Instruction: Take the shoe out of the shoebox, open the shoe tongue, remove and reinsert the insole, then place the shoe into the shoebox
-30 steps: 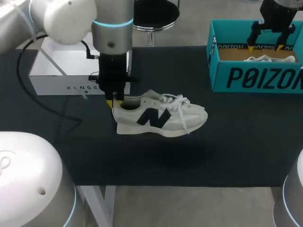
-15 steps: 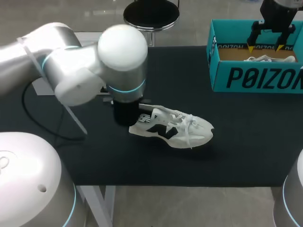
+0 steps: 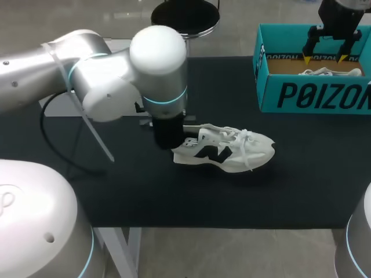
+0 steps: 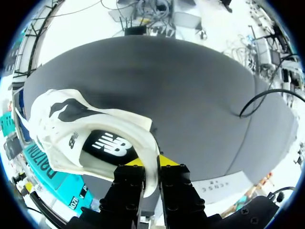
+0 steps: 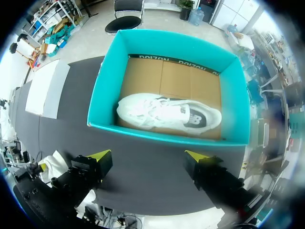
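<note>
A white sneaker (image 3: 226, 150) with a dark side logo sits low at the middle of the black table, toe to the right. In the left wrist view my left gripper (image 4: 150, 162) is shut on the sneaker's (image 4: 71, 124) heel collar, one yellow tip inside and one outside. In the head view my left arm (image 3: 165, 116) hides those fingers. My right gripper (image 3: 324, 58) hangs open above the teal shoebox (image 3: 313, 95) at the far right. A second white sneaker (image 5: 167, 112) lies on the box's cardboard floor, well ahead of my right gripper (image 5: 148, 156).
A white box (image 4: 217, 183) stands at the table's far left, mostly behind my left arm in the head view. A black cable (image 3: 49, 147) loops over the table's left side. The dark tabletop (image 3: 301, 179) stretches in front of the shoebox.
My left arm has swung over the table and carried the sneaker to the right by its heel. The right arm has not moved.
</note>
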Tool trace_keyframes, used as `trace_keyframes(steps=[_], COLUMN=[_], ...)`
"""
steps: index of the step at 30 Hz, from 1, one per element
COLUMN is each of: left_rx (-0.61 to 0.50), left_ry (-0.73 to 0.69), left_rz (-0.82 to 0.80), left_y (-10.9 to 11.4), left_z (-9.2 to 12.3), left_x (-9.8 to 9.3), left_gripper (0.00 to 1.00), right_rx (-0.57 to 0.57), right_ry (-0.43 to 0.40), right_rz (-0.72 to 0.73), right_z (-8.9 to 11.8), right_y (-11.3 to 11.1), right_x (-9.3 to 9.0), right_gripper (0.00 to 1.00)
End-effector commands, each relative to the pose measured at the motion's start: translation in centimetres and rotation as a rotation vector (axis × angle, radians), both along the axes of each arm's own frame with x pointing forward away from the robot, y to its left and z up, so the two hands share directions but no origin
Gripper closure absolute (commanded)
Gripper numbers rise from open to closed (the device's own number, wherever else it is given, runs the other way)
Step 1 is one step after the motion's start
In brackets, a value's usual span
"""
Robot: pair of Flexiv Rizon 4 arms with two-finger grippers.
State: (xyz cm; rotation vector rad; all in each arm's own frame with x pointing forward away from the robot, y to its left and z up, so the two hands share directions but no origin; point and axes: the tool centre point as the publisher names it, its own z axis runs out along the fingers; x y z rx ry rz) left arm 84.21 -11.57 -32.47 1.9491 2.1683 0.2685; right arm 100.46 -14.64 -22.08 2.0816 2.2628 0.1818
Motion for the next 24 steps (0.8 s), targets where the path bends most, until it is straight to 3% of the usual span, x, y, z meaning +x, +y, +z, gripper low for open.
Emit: trace_keyframes(steps=[1, 10, 24], left_rx=[0.015, 0.051, 0.083], left_ry=[0.045, 0.094, 0.118], left_rz=[0.023, 0.047, 0.104], left_y=[-0.7, -1.6, -2.1], left_z=[-0.2, -0.7, -2.0], left_x=[0.6, -0.3, 0.3], left_gripper=[1.0, 1.0, 1.0], right_rx=[0.001, 0.001, 0.001], right_ry=[-0.001, -0.001, -0.001], right_rz=[0.0, 0.0, 0.0], right_z=[0.0, 0.0, 0.0], right_y=[0.0, 0.0, 0.0], right_x=[0.0, 0.0, 0.0], right_gripper=[0.0, 0.0, 0.0])
